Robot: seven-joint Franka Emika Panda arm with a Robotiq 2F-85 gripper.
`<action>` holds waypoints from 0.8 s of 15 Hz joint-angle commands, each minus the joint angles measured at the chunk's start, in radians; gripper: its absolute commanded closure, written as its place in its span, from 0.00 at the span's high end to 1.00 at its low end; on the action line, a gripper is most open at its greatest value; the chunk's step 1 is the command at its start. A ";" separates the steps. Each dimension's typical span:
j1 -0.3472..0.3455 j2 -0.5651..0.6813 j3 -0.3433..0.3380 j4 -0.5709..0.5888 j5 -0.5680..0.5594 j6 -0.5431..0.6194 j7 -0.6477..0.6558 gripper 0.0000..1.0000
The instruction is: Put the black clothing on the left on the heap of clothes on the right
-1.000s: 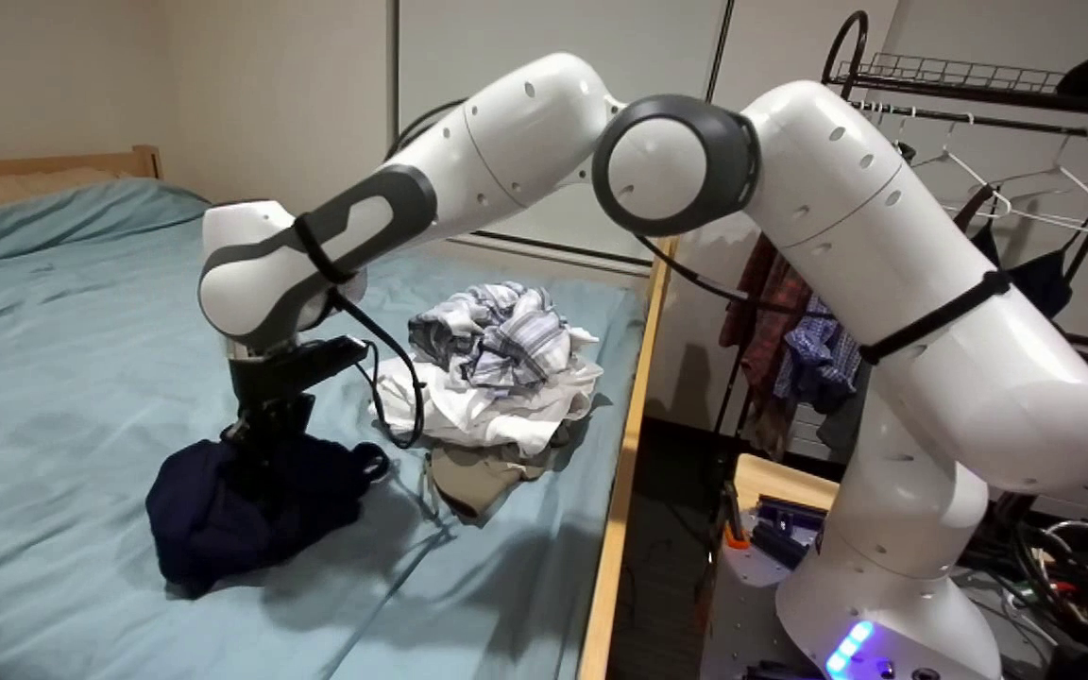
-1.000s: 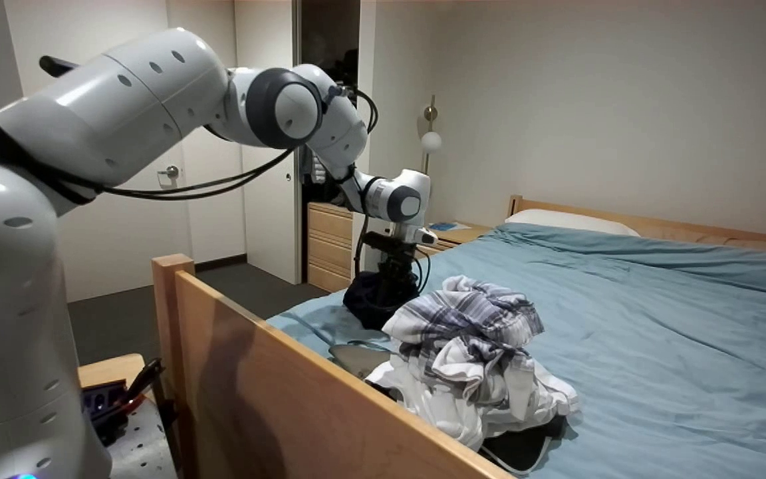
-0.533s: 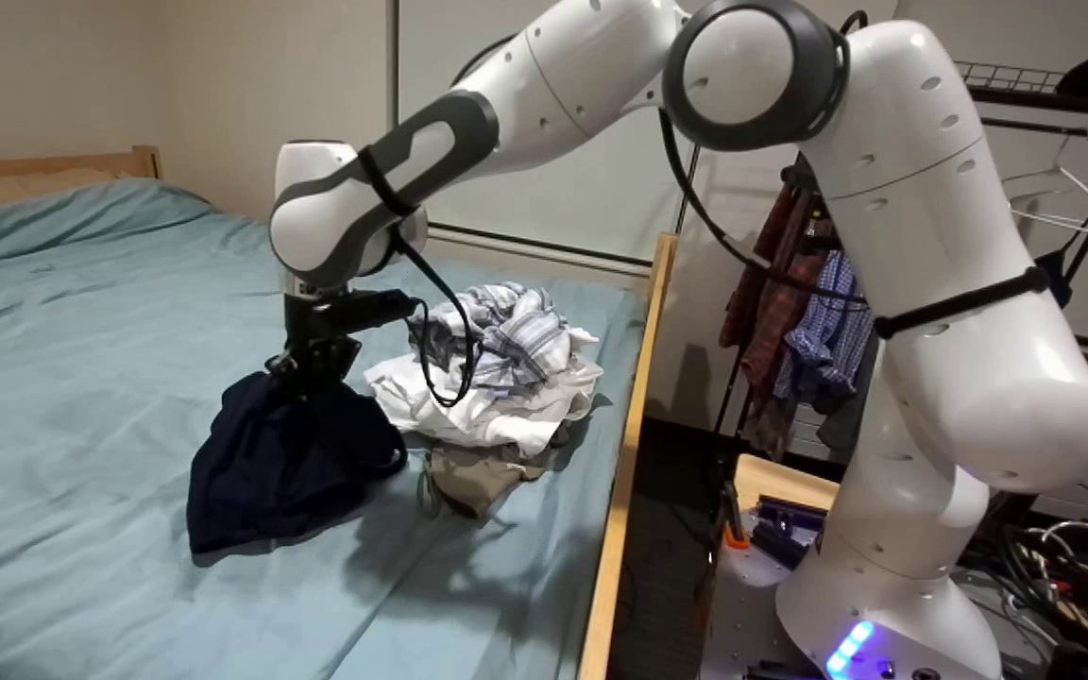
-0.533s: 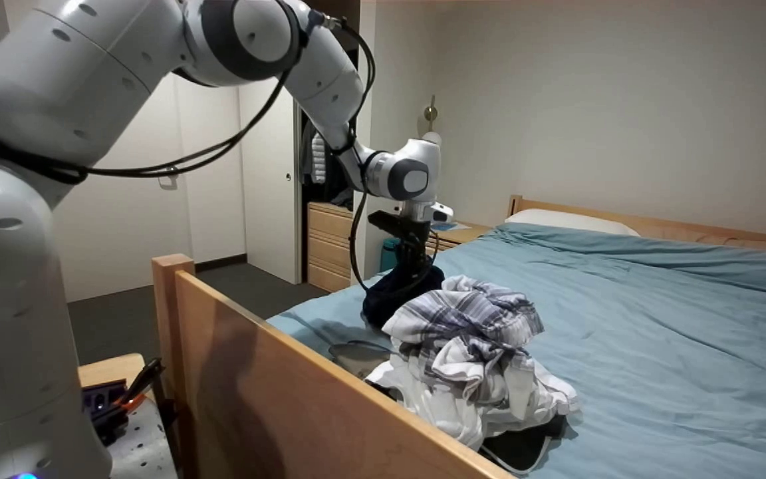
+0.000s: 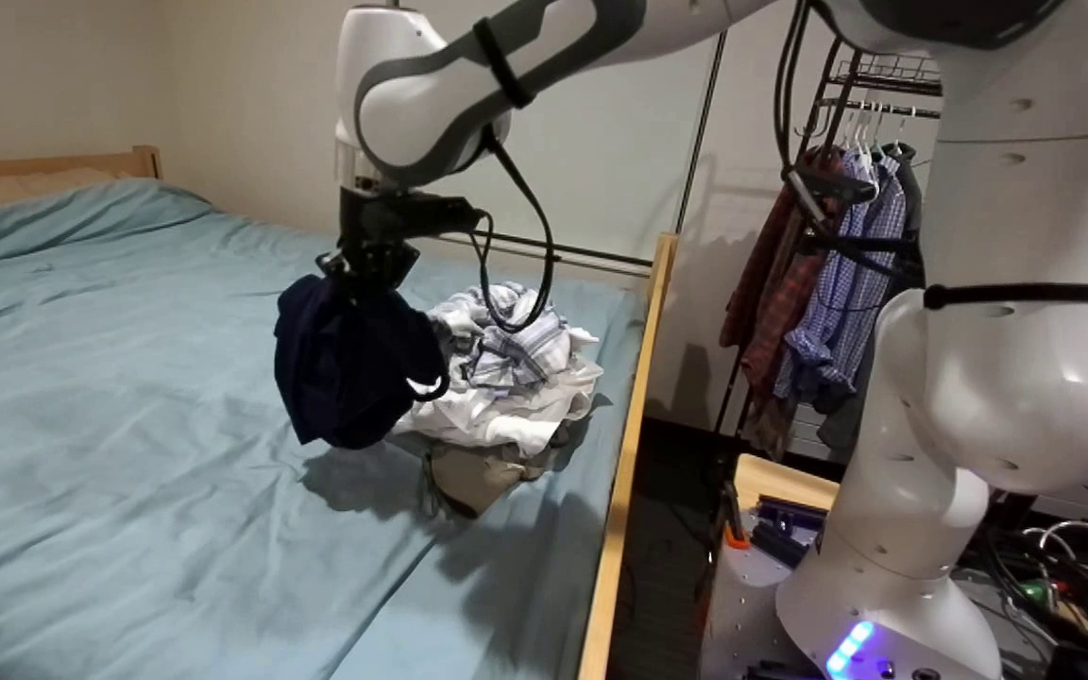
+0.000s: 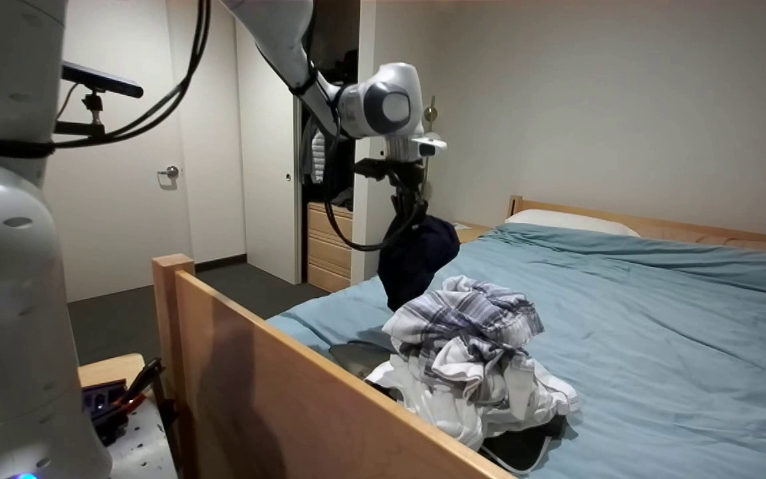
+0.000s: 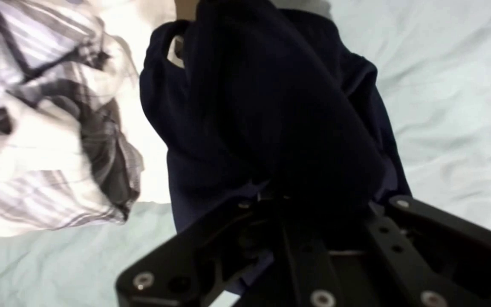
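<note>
The garment point(image 5: 355, 364) hangs from the pincer point(image 7: 322, 202), up off the sheet point(image 5: 157, 491), a shadow point(image 5: 355, 482) beneath it. Picking it up looks done to me, so I'd call this the carry: it is beside the heap point(image 5: 506, 397), not yet over its middle. In both exterior views their outlines meet, and whether the two touch I can't tell.

The next move, I'd say, is across, until the garment is above the plaid piece point(image 5: 520, 349) on top. A little height first would help: its lower end seems to hang below the top of the heap and might shove things aside. Then down and let go.

As for the pincer, it seems closed as far as the cloth allows. In the wrist view its fingers point(image 7: 405, 262) stand somewhat apart, with dark folds bunched between them; their ends are buried, so how tightly they pinch I can't make out. It holds the garment alone, as far as I see.
</note>
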 commanded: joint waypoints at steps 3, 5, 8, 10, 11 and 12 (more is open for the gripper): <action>-0.077 -0.332 0.012 -0.162 -0.003 -0.155 0.044 0.09; -0.121 -0.427 0.005 -0.182 0.033 -0.243 0.019 0.09; -0.201 -0.512 -0.032 -0.169 0.083 -0.364 -0.001 0.09; -0.246 -0.515 -0.059 -0.142 0.118 -0.414 -0.012 0.09; -0.265 -0.517 -0.069 -0.140 0.132 -0.424 -0.005 0.09; -0.278 -0.488 -0.085 -0.117 0.154 -0.435 -0.029 0.09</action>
